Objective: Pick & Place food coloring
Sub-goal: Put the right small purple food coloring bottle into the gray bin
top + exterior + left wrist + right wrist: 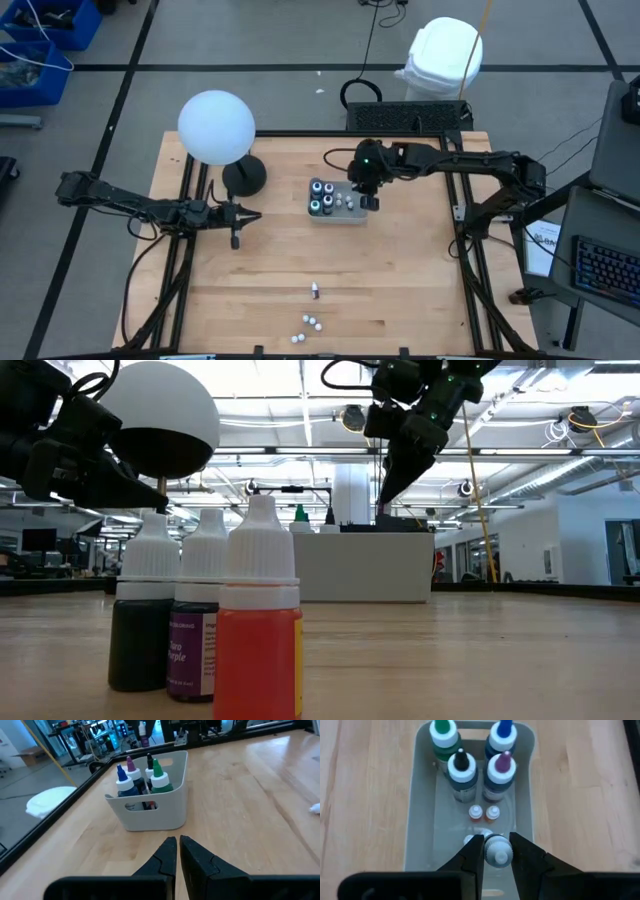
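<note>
The grey tray (337,212) stands mid-table and holds four bigger bottles (461,767) with green, blue, black and purple tips, plus several small white-capped vials (484,813). My right gripper (372,200) hangs over the tray's right end, shut on a small white-capped vial (498,851). Several more vials (312,322) lie loose near the table's near edge; three of them (205,610) stand upright on their bases close to the low camera. My left gripper (256,214) is shut on nothing, left of the tray and pointing at it. My right gripper pinches the small vial's white cap (498,855) between its two fingers (472,852), coming from above and slanting down. The vial is upright and lifted over the tray's floor; its body below the cap is hidden by the cap.
A lamp with a white globe (215,125) and a black base (243,178) stands far left of the tray. Bare wood lies between the tray and the loose vials. A black frame rims the table.
</note>
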You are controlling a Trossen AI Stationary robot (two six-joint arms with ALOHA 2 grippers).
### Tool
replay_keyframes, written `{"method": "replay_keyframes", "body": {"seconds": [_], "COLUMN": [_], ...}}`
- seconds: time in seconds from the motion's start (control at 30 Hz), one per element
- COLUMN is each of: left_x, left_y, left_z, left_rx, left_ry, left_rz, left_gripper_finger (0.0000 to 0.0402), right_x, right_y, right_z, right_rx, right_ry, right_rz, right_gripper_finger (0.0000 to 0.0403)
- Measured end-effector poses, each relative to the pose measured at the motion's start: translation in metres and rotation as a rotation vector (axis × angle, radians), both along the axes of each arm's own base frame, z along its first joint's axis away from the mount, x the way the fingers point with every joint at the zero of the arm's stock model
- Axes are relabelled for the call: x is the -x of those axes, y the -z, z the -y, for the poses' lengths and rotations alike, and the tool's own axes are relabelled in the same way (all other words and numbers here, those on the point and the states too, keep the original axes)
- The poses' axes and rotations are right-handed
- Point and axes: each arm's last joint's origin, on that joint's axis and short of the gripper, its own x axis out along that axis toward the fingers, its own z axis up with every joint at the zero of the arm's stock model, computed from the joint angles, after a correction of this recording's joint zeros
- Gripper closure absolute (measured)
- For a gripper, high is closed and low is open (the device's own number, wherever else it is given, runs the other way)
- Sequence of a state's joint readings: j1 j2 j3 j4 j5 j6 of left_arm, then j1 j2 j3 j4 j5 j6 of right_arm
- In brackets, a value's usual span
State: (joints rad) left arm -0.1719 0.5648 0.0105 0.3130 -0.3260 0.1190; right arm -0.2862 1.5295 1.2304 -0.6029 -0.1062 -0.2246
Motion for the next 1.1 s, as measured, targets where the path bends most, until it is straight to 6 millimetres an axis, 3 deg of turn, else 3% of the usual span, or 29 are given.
{"method": "replay_keyframes", "body": {"seconds": [0.27, 0.53, 0.87, 1.1], "left_x": [0.000, 0.000, 0.000, 0.000], "left_y": [0.000, 0.002, 0.002, 0.002], "left_z": [0.000, 0.000, 0.000, 0.000], "left_rx": [0.066, 0.137, 0.145, 0.142], "left_ry": [-0.014, -0.032, -0.034, -0.034], "left_rz": [0.008, 0.003, 0.005, 0.005], "left_gripper_finger": [0.0371, 0.0371, 0.0371, 0.0371], "right_x": [-0.012, -0.023, -0.020, -0.016], "right_y": [0.020, 0.041, 0.043, 0.065], "right_z": [-0.008, 0.002, 0.014, 0.012], "right_rx": [-0.014, 0.034, 0.009, 0.004], "right_ry": [-0.037, 0.029, 0.105, 0.127], "right_rz": [-0.063, -0.113, -0.105, -0.069], "right_gripper_finger": [0.0332, 0.0337, 0.0339, 0.0334]}}
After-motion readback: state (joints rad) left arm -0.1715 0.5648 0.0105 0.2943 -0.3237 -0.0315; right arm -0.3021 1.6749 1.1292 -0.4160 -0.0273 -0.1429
